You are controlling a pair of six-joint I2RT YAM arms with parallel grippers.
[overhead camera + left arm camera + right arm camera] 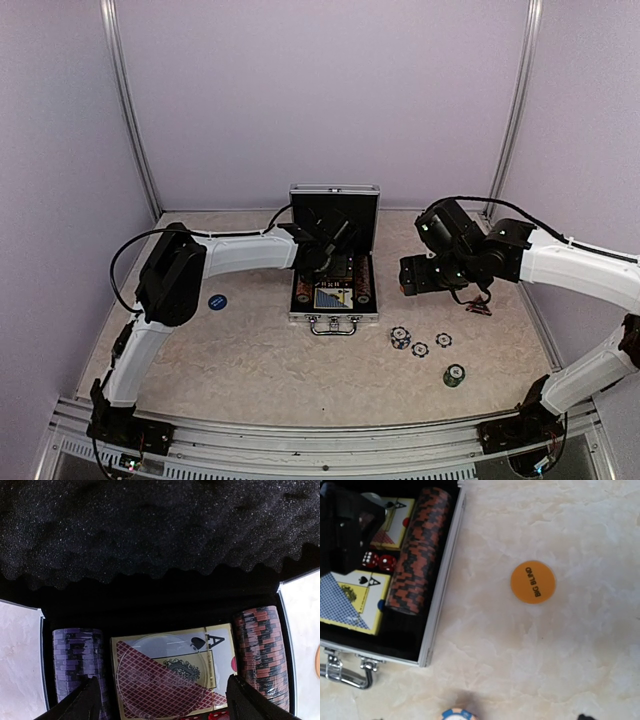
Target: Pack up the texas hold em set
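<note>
Texas hold em set is mostly in its silver case [300,316], lying open mid-surface with the handle [333,325] facing the arm bases. Nearest bits first: a dark chip stack [454,375] and three striped loose chips [420,349] sit on the surface [250,370] at about 4 o'clock from the case, well apart from it. A blue disc [217,300] lies at 9 o'clock. An orange disc [532,582] reading BIG BLIND lies at 3 o'clock, mostly hidden under the right arm from overhead.

Inside there's a blue-backed deck [350,600] at the handle end with dice [385,562] behind it. Then comes a red-backed deck [222,652] with what looks like a clear disc [162,675] lying on it. Purple chips [77,660] run along the 9 o'clock side and red-and-black chips [262,650] along 3 o'clock.

Left fingers [322,255] hang over the red-backed deck, spread wide, gripping nothing, and they block the back part of the tray from overhead. Right fingers [410,275] hover just off the case's 3 o'clock side. Their wrist view cuts them down to a sliver at the bottom edge, but they look spread and empty.

Lid [335,200] stands upright at 12 o'clock, lined with black egg-crate foam [150,525]. Surface is beige marble-look, walls [320,90] are plain pale lilac, and metal posts [130,110] stand in the far corners.
</note>
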